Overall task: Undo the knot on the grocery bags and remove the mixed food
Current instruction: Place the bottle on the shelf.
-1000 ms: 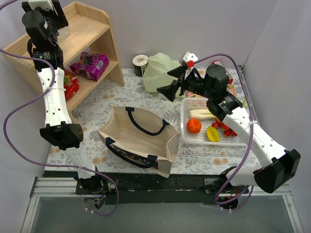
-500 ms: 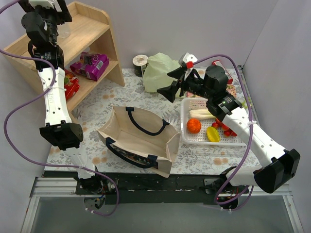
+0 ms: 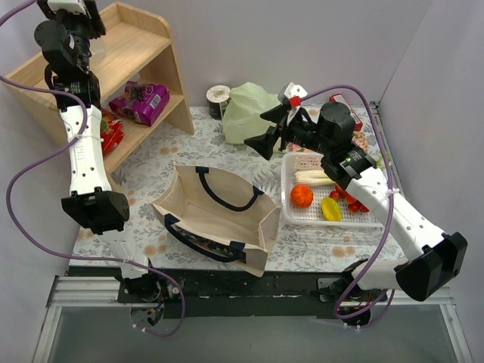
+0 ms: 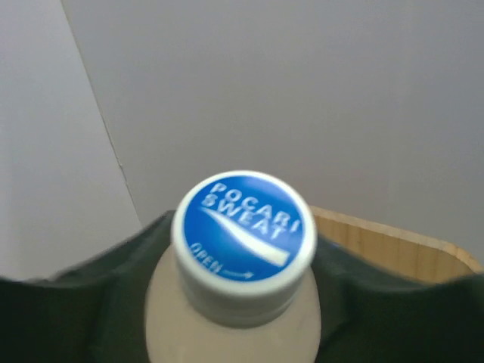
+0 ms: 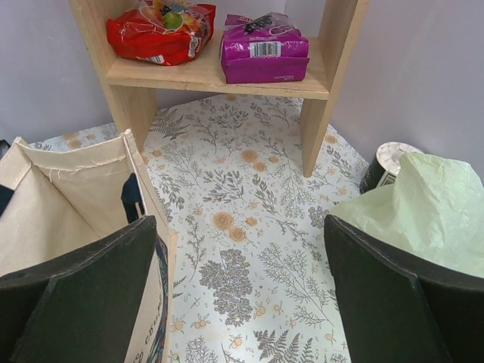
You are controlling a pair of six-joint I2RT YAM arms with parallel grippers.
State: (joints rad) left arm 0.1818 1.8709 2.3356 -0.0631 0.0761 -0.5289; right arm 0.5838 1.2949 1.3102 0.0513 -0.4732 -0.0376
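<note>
Unmoved since the earlier frame, right claw [image 3: 266, 128] spread wide and empty just right of pale green grocery bag [image 3: 246, 111] at upper centre, nearer than left claw [image 3: 76, 15], clamped on bottle [image 4: 240, 272] at upper left.

soft, even, bright light throughout, no glare. faint shadows lie beneath the wooden shelf [image 3: 140, 72] boards. the bottle cap [image 4: 243, 227] in the left wrist view is slightly blurred, and the dark fingers [image 4: 91, 302] beside it are out of focus. the right wrist view is sharp around the shelf.
</note>
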